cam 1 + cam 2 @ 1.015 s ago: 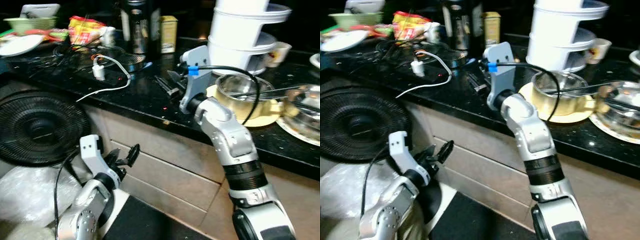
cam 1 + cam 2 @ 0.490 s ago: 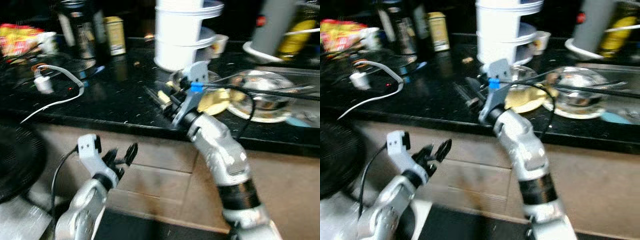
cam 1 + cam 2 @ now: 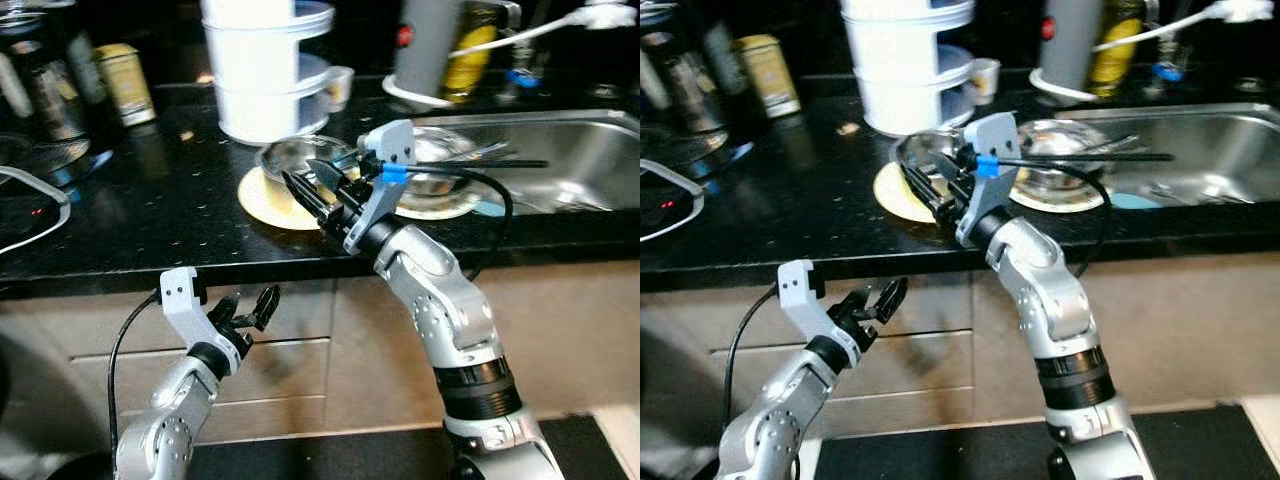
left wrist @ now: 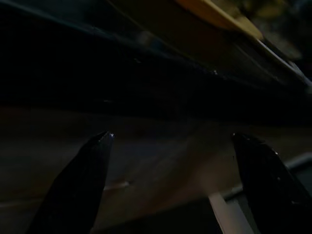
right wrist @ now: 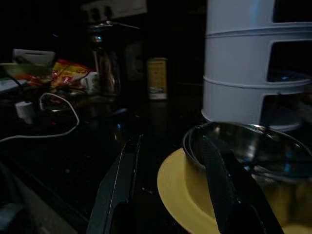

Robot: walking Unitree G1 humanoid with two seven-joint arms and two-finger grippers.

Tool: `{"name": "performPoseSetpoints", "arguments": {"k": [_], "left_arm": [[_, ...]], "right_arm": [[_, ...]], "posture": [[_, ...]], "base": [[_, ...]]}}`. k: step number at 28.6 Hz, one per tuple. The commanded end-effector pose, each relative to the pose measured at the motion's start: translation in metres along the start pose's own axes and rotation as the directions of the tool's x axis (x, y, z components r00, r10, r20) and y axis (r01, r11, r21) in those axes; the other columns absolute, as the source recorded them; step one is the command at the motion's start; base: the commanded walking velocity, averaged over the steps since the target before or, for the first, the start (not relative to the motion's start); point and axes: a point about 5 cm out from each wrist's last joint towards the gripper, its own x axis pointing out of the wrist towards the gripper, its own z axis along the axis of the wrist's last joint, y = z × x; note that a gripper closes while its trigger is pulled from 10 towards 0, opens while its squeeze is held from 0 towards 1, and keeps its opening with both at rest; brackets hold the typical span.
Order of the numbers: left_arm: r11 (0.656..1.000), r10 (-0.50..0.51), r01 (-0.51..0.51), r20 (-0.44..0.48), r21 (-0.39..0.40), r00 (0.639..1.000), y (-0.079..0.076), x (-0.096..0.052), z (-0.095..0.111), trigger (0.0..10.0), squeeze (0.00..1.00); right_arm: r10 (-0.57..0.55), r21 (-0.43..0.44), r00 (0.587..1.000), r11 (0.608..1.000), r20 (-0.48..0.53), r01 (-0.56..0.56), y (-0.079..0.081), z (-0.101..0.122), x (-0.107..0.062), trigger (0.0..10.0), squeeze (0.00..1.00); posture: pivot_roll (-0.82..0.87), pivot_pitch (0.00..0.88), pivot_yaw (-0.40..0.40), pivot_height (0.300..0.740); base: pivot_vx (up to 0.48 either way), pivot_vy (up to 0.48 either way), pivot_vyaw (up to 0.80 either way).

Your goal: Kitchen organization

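Note:
A steel bowl (image 3: 292, 153) sits on a yellow plate (image 3: 262, 199) on the black countertop (image 3: 150, 220), in front of a white stacked container (image 3: 252, 70). My right gripper (image 3: 304, 178) is open and hovers over the plate at the bowl's near rim. In the right wrist view its fingers (image 5: 116, 187) are spread, one over the bare counter and the other across the bowl (image 5: 253, 148) and plate (image 5: 180, 192). My left gripper (image 3: 246, 305) is open, low in front of the drawer fronts (image 3: 300, 365) below the counter edge, with nothing between its fingers (image 4: 80, 183).
A second steel bowl on a white plate (image 3: 445, 205) lies beside a steel sink (image 3: 565, 150) on the right. A yellow tin (image 3: 124, 82), a dark jar (image 3: 35, 90), a grey cylinder (image 3: 428, 45) and a yellow bottle (image 3: 468, 45) line the back. A white cable (image 3: 30, 195) lies far left.
The camera has swung right, so the counter slid left in view. My right gripper has moved from bare counter to above the yellow plate and bowl. The left arm stays low.

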Motion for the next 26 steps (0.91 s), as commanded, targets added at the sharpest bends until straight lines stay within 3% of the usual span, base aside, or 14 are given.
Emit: {"name": "performPoseSetpoints", "arguments": {"k": [1, 9, 11, 14, 17, 26], "left_arm": [[1.000, 0.016, -0.016, -0.011, 0.009, 1.000, 0.003, -0.001, -0.003, 10.0, 0.00], [0.999, 0.042, -0.043, 0.013, 0.013, 0.999, 0.005, -0.001, -0.001, 10.0, 0.00], [0.993, 0.080, -0.082, 0.029, 0.079, 0.996, 0.008, 0.000, 0.004, 10.0, 0.00], [0.983, 0.119, -0.129, 0.082, 0.128, 0.990, 0.010, 0.002, 0.015, 10.0, 0.00], [0.974, 0.168, -0.188, 0.158, 0.125, 0.973, 0.014, 0.003, 0.029, 10.0, 0.00], [0.960, 0.113, -0.179, 0.287, 0.215, 0.951, -0.005, 0.004, 0.064, 10.0, 0.00]], "right_arm": [[0.016, -0.016, 1.000, 1.000, 0.009, -0.016, 0.004, 0.003, 0.004, 10.0, 0.00], [0.026, -0.011, 0.999, 1.000, 0.029, -0.026, 0.005, 0.006, 0.006, 10.0, 0.00], [0.044, -0.009, 0.998, 0.999, 0.042, -0.044, 0.006, 0.007, 0.006, 10.0, 0.00], [0.045, -0.024, 0.998, 0.999, 0.041, -0.044, 0.006, 0.008, 0.006, 10.0, 0.00], [0.028, -0.052, 0.999, 0.998, 0.023, -0.027, 0.004, 0.007, 0.005, 10.0, 0.00], [-0.005, -0.087, 1.000, 0.996, 0.003, 0.006, -0.003, 0.005, 0.006, 10.0, 0.00]], "posture": [[0.09, 0.000, 0.010, 0.740], [0.09, 0.000, 0.008, 0.740], [0.09, 0.000, 0.008, 0.740], [0.08, 0.000, 0.007, 0.740], [0.08, 0.000, 0.006, 0.740], [0.09, 0.000, 0.012, 0.740]], "base": [[0.000, 0.000, 0.00], [0.000, 0.000, 0.00], [0.000, 0.000, 0.00], [0.000, 0.000, 0.00], [0.000, 0.000, 0.00], [0.148, 0.000, 0.00]]}}
